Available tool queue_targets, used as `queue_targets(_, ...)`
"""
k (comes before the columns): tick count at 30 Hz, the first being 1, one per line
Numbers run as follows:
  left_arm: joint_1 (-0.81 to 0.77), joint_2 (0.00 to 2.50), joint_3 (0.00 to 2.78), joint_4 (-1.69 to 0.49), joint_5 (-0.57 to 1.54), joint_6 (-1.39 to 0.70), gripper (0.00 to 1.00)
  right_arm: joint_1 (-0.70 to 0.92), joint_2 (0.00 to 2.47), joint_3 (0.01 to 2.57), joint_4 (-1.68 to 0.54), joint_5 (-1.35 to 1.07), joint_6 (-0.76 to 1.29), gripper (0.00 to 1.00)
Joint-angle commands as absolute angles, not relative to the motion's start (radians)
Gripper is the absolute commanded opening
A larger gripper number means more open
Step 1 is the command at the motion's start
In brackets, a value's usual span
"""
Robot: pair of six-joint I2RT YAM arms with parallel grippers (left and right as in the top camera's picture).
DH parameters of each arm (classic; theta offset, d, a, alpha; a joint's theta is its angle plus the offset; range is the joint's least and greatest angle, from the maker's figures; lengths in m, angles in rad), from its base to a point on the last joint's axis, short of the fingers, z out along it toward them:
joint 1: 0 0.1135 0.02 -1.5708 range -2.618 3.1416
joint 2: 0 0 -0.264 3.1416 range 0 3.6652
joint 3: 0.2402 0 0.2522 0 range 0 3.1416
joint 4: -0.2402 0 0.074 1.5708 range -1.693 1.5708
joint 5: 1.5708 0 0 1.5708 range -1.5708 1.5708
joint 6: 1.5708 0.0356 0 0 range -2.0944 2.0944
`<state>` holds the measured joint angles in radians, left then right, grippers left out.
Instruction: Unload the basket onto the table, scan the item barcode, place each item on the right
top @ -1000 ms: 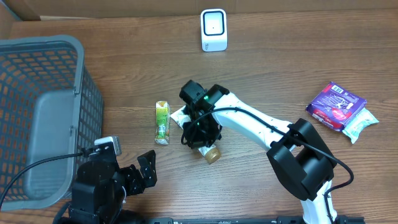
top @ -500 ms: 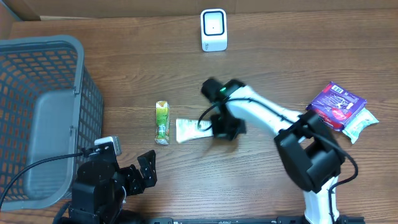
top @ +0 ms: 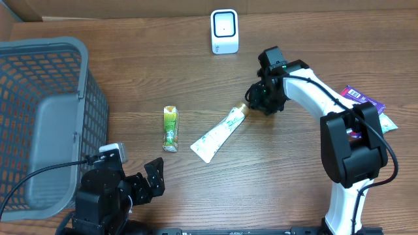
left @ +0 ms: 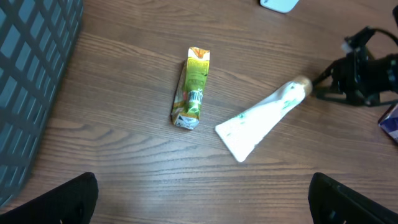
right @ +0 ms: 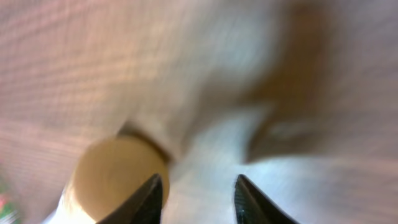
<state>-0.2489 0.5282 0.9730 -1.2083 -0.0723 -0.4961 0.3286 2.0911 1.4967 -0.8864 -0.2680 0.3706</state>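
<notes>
The item, a white tube (top: 215, 135) with a gold cap (top: 242, 109), lies diagonally on the wooden table, cap pointing back right. My right gripper (top: 257, 103) sits just right of the cap. In the right wrist view its jaws (right: 198, 200) stand apart and hold nothing, and the blurred cap (right: 115, 171) lies beside the left finger (right: 151, 198). The white scanner (top: 224, 31) stands at the back centre. My left gripper (top: 153, 177) rests open near the front left; the left wrist view shows the tube (left: 264, 119) well ahead of its fingers (left: 79, 194).
A green sachet (top: 170, 128) lies left of the tube. A grey mesh basket (top: 78, 98) fills the left side. A purple packet (top: 353, 111) and a pale wrapper (top: 380, 129) lie at the right edge, near the right arm's base.
My right gripper moved right and toward the back with the tube, then opened and let it go. The tube now lies diagonally. The left arm stayed still.
</notes>
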Motion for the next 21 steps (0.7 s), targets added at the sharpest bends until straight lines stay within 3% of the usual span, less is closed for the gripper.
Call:
queue_targets(1,-0.249,0.522,0.97,-1.208,-0.085,-0.495,1.0,0.324,2.065,1.493,-0.975,-0.593,0.371,0.47)
queue_targets(6,-0.249,0.522,0.97,-1.208,-0.085,-0.495,1.0,0.371,2.065,1.493,-1.014,-0.596,0.374,0.68)
queue_targets(10,-0.249,0.522,0.97,-1.208,-0.085,-0.494,1.0,0.364,2.065,1.493,-0.989,-0.556,0.446,0.68)
queue_targets(15,-0.249,0.522,0.97,-1.208,-0.085,-0.494,1.0,0.341,2.057,1.495,-1.008,-0.646,0.4,0.52)
queue_targets(18,-0.249,0.522,0.97,-1.208,-0.085,-0.494,1.0,0.349,2.033,1.496,-1.056,-0.649,0.365,0.53)
queue_targets(21,-0.249,0.522,0.97,-1.208,-0.085,-0.495,0.99,0.376,2.004,1.496,-1.096,-0.64,0.365,0.6)
